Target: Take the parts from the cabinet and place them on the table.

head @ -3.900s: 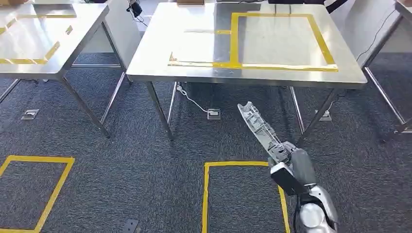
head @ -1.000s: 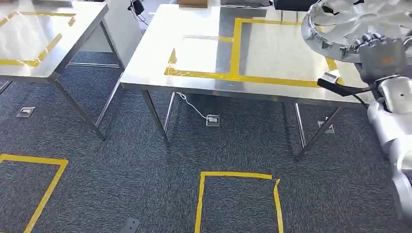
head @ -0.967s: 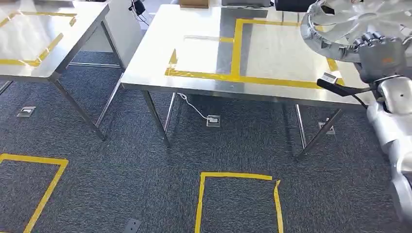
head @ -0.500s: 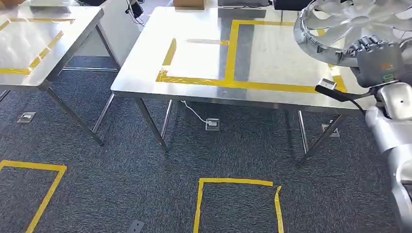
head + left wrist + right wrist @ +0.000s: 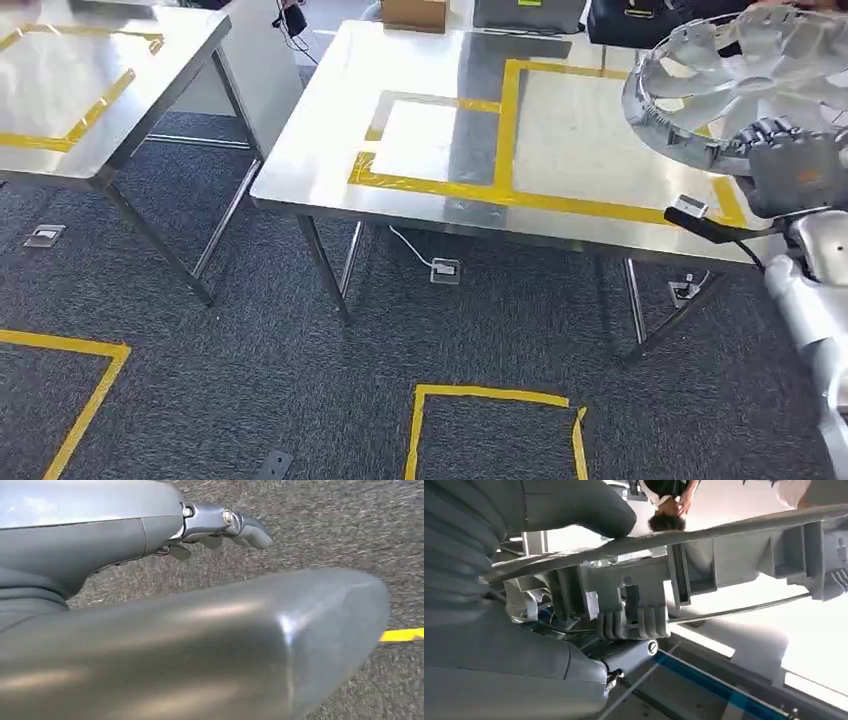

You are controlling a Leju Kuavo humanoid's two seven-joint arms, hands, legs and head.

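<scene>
Since the earlier frame I had lifted the wheel cover [image 5: 745,85], gripped in my right hand [image 5: 795,170], over the table [image 5: 440,190], not yet set down; my left hand [image 5: 220,527] hung empty.

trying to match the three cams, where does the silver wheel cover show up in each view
Head view: the wheel cover is at the upper right, above the steel table, its rim gripped by the right hand.
Left wrist view: not in it; the left hand hangs over carpet.
Right wrist view: its grey ribbed underside crosses the middle of the picture.
Shared landmark: the right hand, on the cover's rim in head and right wrist views.
</scene>
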